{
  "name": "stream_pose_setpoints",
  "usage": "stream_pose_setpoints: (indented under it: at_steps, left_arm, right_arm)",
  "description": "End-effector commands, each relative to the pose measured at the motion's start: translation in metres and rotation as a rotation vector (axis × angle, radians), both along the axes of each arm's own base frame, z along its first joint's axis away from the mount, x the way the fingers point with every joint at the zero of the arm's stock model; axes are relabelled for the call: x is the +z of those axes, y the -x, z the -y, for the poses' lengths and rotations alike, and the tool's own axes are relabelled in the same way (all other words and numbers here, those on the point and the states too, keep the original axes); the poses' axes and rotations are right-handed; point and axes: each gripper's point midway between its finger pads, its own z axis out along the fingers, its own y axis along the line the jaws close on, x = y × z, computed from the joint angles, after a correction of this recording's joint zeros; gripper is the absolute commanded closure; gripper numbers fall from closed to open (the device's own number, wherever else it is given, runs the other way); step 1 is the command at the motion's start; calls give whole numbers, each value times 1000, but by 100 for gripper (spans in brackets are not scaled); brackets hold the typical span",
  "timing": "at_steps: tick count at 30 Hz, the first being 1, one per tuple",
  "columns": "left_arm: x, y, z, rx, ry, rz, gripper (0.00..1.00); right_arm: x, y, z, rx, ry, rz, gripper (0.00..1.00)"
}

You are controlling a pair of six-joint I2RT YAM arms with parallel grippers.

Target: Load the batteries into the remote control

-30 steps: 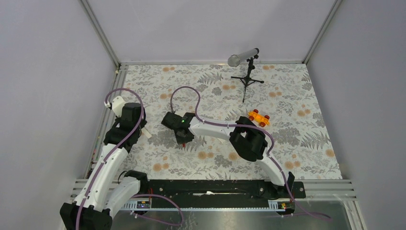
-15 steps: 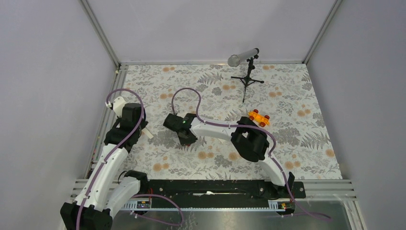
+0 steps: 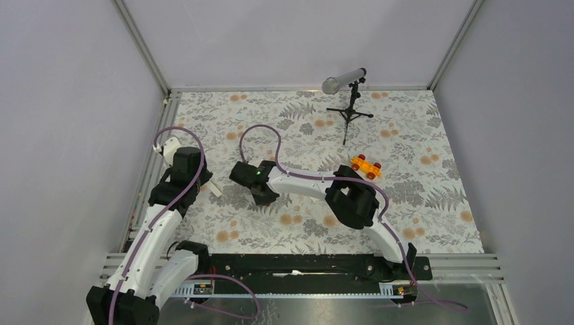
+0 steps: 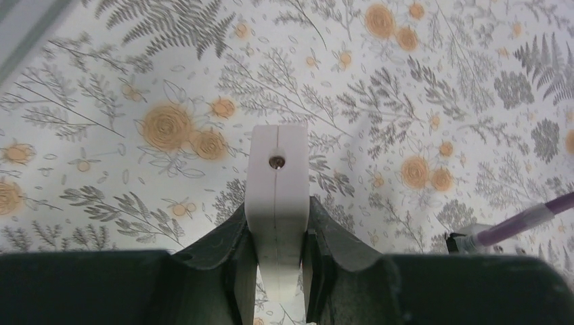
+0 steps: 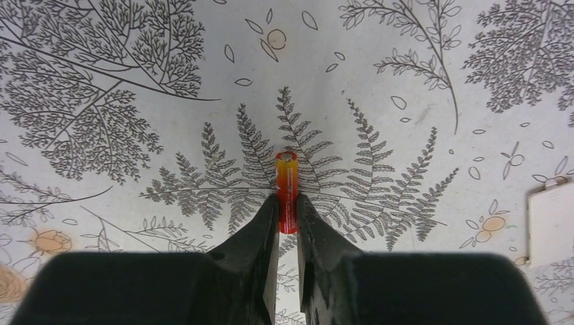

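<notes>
From above, your left hand sits at the left side of the floral tabletop with the white end of the remote control poking out of it toward the middle. Your right hand is low over the tabletop just to its right, near but apart from it. The orange toy car and the microphone stand are well apart from both and play no part. In the left wrist view, your left hand is clenched on the remote control, one finger on each long side, with the remote's face and its small screw hole pointing toward the camera. The battery bay is not visible from here, so you cannot tell which way it faces. In the right wrist view, your right hand is grasping one red-orange battery by its near half, the far end sticking out past the fingertips. Whether it is touching the tabletop is unclear. A loose white cover piece lies at the right edge. The second cell is not in view. You look to be at the step of carrying the first cell to the remote. Next you need the open bay turned toward the right hand, with the cell lined up lengthwise with its slot.
</notes>
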Motion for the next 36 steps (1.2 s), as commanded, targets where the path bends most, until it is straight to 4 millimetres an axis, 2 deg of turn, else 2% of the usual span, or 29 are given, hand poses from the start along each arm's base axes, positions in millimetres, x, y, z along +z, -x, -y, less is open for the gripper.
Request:
stream_pose_setpoints:
  at_steps: [1,4,6,12,15,21,27,31,36]
  left_arm:
    - [3,-13,26,-116,93,57,96]
    - [-10,-16,48,-205,170,43,99]
    - [-16,-17,61,-251,218,34,100]
    - [-33,-19,88,-351,315,-9,100]
    - [-43,-18,94,-365,345,-35,100]
    - [-42,-18,106,-430,377,-25,100]
    - [-47,-12,146,-599,484,-4,100]
    - [-55,-12,170,-677,502,-42,100]
    - [-50,-18,202,-799,578,-6,100]
  right_arm:
    - [2,-3,31,30,144,47,91]
    - [25,-9,35,37,130,93,89]
    - [33,-8,40,48,128,100,89]
    - [40,2,58,61,129,93,87]
    - [39,8,60,71,109,69,87]
    - [57,11,55,78,46,57,86]
    - [90,15,51,64,-67,37,84]
    - [101,14,56,41,-109,23,83]
    - [107,15,61,29,-143,0,83]
